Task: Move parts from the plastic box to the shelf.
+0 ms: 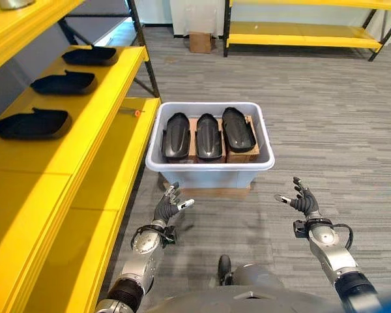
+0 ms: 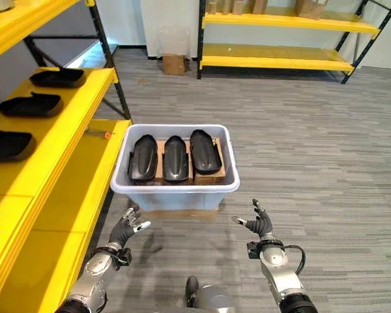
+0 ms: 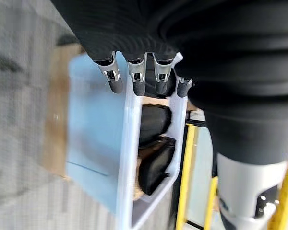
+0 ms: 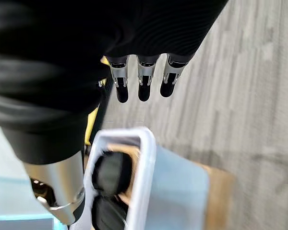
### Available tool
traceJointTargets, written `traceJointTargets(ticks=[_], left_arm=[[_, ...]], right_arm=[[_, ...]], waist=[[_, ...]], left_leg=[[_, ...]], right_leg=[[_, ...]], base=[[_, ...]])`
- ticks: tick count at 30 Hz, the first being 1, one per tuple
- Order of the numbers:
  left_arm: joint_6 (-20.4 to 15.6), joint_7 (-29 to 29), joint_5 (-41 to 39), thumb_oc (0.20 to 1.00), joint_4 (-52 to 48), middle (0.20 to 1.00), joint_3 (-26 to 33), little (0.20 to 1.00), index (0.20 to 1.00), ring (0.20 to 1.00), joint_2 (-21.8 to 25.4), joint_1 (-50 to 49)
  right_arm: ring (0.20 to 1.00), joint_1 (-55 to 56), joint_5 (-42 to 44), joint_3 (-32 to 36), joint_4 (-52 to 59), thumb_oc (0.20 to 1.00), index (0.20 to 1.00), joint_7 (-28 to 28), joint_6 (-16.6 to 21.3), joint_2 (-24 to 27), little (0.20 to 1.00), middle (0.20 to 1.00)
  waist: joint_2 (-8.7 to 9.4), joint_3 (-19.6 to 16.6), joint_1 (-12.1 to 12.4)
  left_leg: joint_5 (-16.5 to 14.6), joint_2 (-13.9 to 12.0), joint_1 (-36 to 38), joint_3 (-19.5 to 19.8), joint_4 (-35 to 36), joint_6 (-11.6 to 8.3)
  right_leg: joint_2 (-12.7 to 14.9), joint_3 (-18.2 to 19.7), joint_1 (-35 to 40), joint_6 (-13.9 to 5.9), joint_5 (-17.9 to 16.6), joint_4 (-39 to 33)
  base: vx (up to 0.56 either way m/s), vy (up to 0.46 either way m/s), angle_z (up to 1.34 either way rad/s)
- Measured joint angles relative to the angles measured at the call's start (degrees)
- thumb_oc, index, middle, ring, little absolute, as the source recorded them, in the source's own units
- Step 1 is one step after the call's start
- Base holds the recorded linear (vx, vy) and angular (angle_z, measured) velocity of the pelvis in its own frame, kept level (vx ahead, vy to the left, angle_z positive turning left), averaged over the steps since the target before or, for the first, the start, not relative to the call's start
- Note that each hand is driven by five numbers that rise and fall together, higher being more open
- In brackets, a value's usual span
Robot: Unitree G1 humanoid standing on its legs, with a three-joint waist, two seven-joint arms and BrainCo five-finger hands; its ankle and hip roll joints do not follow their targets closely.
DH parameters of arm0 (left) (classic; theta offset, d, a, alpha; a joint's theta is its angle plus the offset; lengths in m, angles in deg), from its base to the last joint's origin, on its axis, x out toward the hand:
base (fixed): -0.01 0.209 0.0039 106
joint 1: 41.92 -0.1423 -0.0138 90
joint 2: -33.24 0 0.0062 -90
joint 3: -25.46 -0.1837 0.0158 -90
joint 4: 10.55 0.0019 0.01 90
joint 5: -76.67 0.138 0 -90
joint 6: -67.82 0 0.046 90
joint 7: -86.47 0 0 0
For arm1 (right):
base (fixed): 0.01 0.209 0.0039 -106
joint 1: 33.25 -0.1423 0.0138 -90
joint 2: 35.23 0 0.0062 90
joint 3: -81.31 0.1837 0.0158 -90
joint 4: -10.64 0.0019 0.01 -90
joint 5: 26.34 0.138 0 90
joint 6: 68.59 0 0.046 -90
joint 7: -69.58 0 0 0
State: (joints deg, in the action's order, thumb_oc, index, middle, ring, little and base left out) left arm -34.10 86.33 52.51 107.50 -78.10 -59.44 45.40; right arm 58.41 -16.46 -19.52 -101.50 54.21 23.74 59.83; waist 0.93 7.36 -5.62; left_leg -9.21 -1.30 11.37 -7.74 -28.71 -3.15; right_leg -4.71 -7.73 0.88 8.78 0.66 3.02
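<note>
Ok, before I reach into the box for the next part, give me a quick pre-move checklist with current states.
1. Left robot hand open, holding nothing: ok.
2. Right robot hand open, holding nothing: ok.
3. Three black parts lie side by side in the plastic box: ok.
4. Both hands short of the box's near wall, apart from it: ok.
5. Yellow shelf has bare space nearer than its three placed parts: ok.
6. Parts free to lift: cannot tell.

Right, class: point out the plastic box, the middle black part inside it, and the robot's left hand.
plastic box (image 1: 208,175), left eye view, on its near wall.
middle black part (image 1: 208,137), left eye view, on its top surface.
left hand (image 1: 164,208), left eye view, on its palm.
</note>
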Motion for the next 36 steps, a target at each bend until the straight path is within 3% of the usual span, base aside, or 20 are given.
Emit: traceJointTargets(ticks=[2,3,5,6,7,8,10,12,15,19,21,23,24,25,26,27,33,34,35,36], left_arm=[[-0.19,0.03,-0.14,1.000,-0.29,1.000,0.21,1.000,1.000,1.000,0.15,0.24],[0.44,-0.04,-0.25,1.000,0.32,1.000,0.34,1.000,1.000,1.000,0.24,0.09],[0.43,-0.50,-0.21,1.000,0.18,1.000,0.28,1.000,1.000,1.000,0.75,-1.03],[0.28,-0.28,-0.04,1.000,-0.65,1.000,-0.13,1.000,1.000,1.000,1.13,0.07],[0.10,1.63,0.03,1.000,-2.22,1.000,0.73,1.000,1.000,1.000,1.90,0.32],[0.00,3.70,0.28,1.000,-2.22,1.000,0.82,1.000,1.000,1.000,2.96,-0.64],[-0.44,8.18,0.27,1.000,-2.18,1.000,2.97,1.000,1.000,1.000,3.24,-1.60],[-3.76,14.64,0.32,1.000,-1.85,1.000,5.12,1.000,1.000,1.000,2.61,-1.80],[-6.67,17.86,0.59,1.000,-1.86,1.000,7.58,1.000,1.000,1.000,1.03,-1.78],[-6.78,18.74,1.24,1.000,0.08,1.000,7.24,1.000,1.000,1.000,0.20,-2.03],[-6.95,18.57,1.60,1.000,0.35,1.000,6.76,1.000,1.000,1.000,0.12,-2.65],[-7.00,17.92,3.47,1.000,0.40,1.000,4.98,1.000,1.000,1.000,0.02,-1.97],[-7.05,17.92,3.67,1.000,0.38,1.000,3.14,1.000,1.000,1.000,-0.35,-1.24],[-7.15,17.99,3.68,1.000,0.21,1.000,3.17,1.000,1.000,1.000,-0.18,-0.99],[-7.01,18.03,4.22,1.000,0.71,1.000,3.11,1.000,1.000,1.000,0.28,-0.60],[-6.95,18.28,5.35,1.000,0.45,1.000,3.01,1.000,1.000,1.000,0.58,-0.70],[-6.30,20.52,5.57,1.000,0.44,1.000,5.21,1.000,1.000,1.000,2.09,-2.68],[-6.27,20.48,5.57,1.000,0.44,1.000,5.17,1.000,1.000,1.000,2.73,-2.90],[-6.23,19.89,5.56,1.000,0.49,1.000,4.97,1.000,1.000,1.000,2.80,-2.46],[-6.20,17.87,5.70,1.000,-0.07,1.000,4.43,1.000,1.000,1.000,2.30,-1.43]], right_arm=[[1.000,0.10,-0.02,-0.17,0.92,1.000,1.000,-0.95,0.77,0.01,1.000,1.000],[1.000,0.03,-0.01,-0.47,0.96,1.000,1.000,-1.09,0.94,0.00,1.000,1.000],[1.000,0.71,0.01,-0.28,1.08,1.000,1.000,-1.09,1.33,0.09,1.000,1.000],[1.000,1.38,0.01,1.93,1.11,1.000,1.000,-0.84,1.87,-0.32,1.000,1.000],[1.000,0.39,0.08,3.71,-0.12,1.000,1.000,-0.75,1.56,-2.18,1.000,1.000],[1.000,0.21,0.03,3.11,0.41,1.000,1.000,-0.56,1.83,-2.49,1.000,1.000],[1.000,-0.03,0.03,3.05,1.04,1.000,1.000,-0.71,2.17,-2.90,1.000,1.000],[1.000,0.41,0.04,2.06,0.93,1.000,1.000,-1.23,2.24,-2.34,1.000,1.000],[1.000,0.67,0.05,1.06,0.72,1.000,1.000,-1.88,2.25,-2.28,1.000,1.000],[1.000,0.55,0.05,1.10,0.71,1.000,1.000,-2.54,2.43,-1.95,1.000,1.000],[1.000,0.60,0.16,1.23,0.81,1.000,1.000,-2.09,2.47,-1.61,1.000,1.000],[1.000,1.54,0.22,1.12,0.74,1.000,1.000,-0.98,2.12,-0.88,1.000,1.000],[1.000,1.61,0.29,1.15,1.96,1.000,1.000,-0.53,2.04,-0.83,1.000,1.000],[1.000,1.47,0.30,1.13,3.33,1.000,1.000,-0.45,1.92,-0.87,1.000,1.000],[1.000,1.24,0.27,1.24,4.12,1.000,1.000,-0.37,1.89,-1.05,1.000,1.000],[1.000,1.50,0.27,1.43,4.75,1.000,1.000,-0.27,1.71,-1.01,1.000,1.000],[1.000,1.34,0.15,1.07,4.93,1.000,1.000,0.00,1.67,-2.59,1.000,1.000],[1.000,1.09,0.14,1.08,4.94,1.000,1.000,-0.02,1.68,-2.69,1.000,1.000],[1.000,0.74,0.16,1.12,5.48,1.000,1.000,-0.09,1.41,-2.31,1.000,1.000],[1.000,-0.08,0.14,1.12,8.08,1.000,1.000,-0.05,1.31,-1.07,1.000,1.000]], waist=[[-0.20,-0.04,-0.01],[-0.10,0.00,0.41],[1.11,-0.76,-0.33],[1.32,-0.60,-0.39],[3.86,1.62,2.20],[4.80,2.05,1.92],[4.79,2.36,1.36],[3.66,2.41,0.52],[3.41,2.50,0.70],[3.72,2.69,2.50],[2.40,2.60,2.42],[1.43,3.27,2.03],[-0.50,3.75,1.89],[0.38,3.28,2.45],[0.72,3.36,2.10],[0.76,3.16,2.26],[3.05,1.70,3.69],[3.54,1.44,3.90],[3.36,1.72,4.36],[1.67,2.85,5.46]], left_leg=[[1.59,-0.74,-3.14,-0.03,-3.59,-0.35],[7.19,-2.29,-5.15,-2.17,-9.16,-2.79],[14.90,-2.69,-8.99,-3.73,-15.84,-2.90],[16.18,-3.40,-15.29,-3.62,-26.66,-1.86],[7.12,-4.49,-23.04,-6.26,-29.62,1.47],[4.91,-5.09,-24.36,-7.72,-22.17,2.04],[4.77,-6.96,-24.28,-11.04,-4.24,2.34],[7.79,-6.96,-24.19,-8.75,12.22,0.44],[13.02,-5.80,-20.72,-2.71,29.81,0.29],[15.02,-4.22,-13.79,-0.60,34.43,1.46],[15.88,-3.16,-10.27,-0.54,34.43,3.40],[16.78,-2.24,-7.55,-1.22,34.24,4.47],[14.75,-1.42,-6.43,-0.95,34.25,6.78],[14.21,0.24,-6.80,-1.33,34.34,6.43],[13.93,1.50,-7.13,-1.13,34.54,6.30],[13.41,2.02,-7.39,-1.26,34.53,6.25],[13.71,2.89,-7.38,-0.83,34.22,6.85],[13.61,3.15,-7.62,-1.10,34.24,6.75],[13.15,3.50,-8.13,-1.78,33.30,8.06],[10.98,1.93,-10.18,-4.74,30.01,10.92]], right_leg=[[-0.66,0.93,0.00,1.57,1.46,0.38],[-0.81,-0.59,-0.36,1.98,2.07,3.08],[0.19,-3.07,0.94,4.34,3.82,2.97],[0.00,-1.08,1.79,3.76,5.50,0.54],[0.73,0.76,3.49,2.96,3.58,-0.78],[1.19,1.05,5.32,2.50,3.60,-1.69],[1.04,0.66,7.87,1.76,3.76,-3.77],[0.66,0.53,10.16,0.56,4.43,-4.69],[0.70,1.54,10.97,-0.69,5.14,-4.73],[1.88,4.03,13.73,-3.15,6.57,-4.71],[1.84,4.15,14.51,-4.57,7.40,-4.35],[2.75,3.55,13.91,-7.88,9.39,0.55],[4.93,1.90,8.33,-11.25,12.52,10.03],[6.98,1.82,7.56,-11.79,11.17,4.71],[8.37,1.02,7.66,-10.51,9.33,3.07],[9.09,0.61,7.57,-10.95,8.74,2.89],[10.63,0.58,7.65,-13.16,7.34,1.01],[11.29,0.54,7.80,-13.59,5.57,-1.17],[10.57,0.64,6.23,-14.02,5.26,1.26],[10.74,-1.81,-0.24,-16.57,5.24,12.51]], base=[[0.26,-0.286,-0.29],[0.29,-0.356,-0.42],[0.24,-0.265,-0.15],[0.20,0.011,-0.20],[0.18,0.071,-0.26],[0.19,0.118,-0.53],[0.09,0.138,-0.20],[0.17,0.247,-0.17],[0.18,0.216,-0.18],[0.15,0.245,-0.23],[0.10,0.287,-0.10],[0.10,0.306,0.15],[0.12,0.387,-0.13],[0.08,0.299,0.05],[0.06,0.261,0.00],[0.02,0.161,0.13],[0.00,0.111,0.07],[-0.03,0.298,-0.18],[-0.03,0.290,-0.49],[0.00,0.034,-0.53]])
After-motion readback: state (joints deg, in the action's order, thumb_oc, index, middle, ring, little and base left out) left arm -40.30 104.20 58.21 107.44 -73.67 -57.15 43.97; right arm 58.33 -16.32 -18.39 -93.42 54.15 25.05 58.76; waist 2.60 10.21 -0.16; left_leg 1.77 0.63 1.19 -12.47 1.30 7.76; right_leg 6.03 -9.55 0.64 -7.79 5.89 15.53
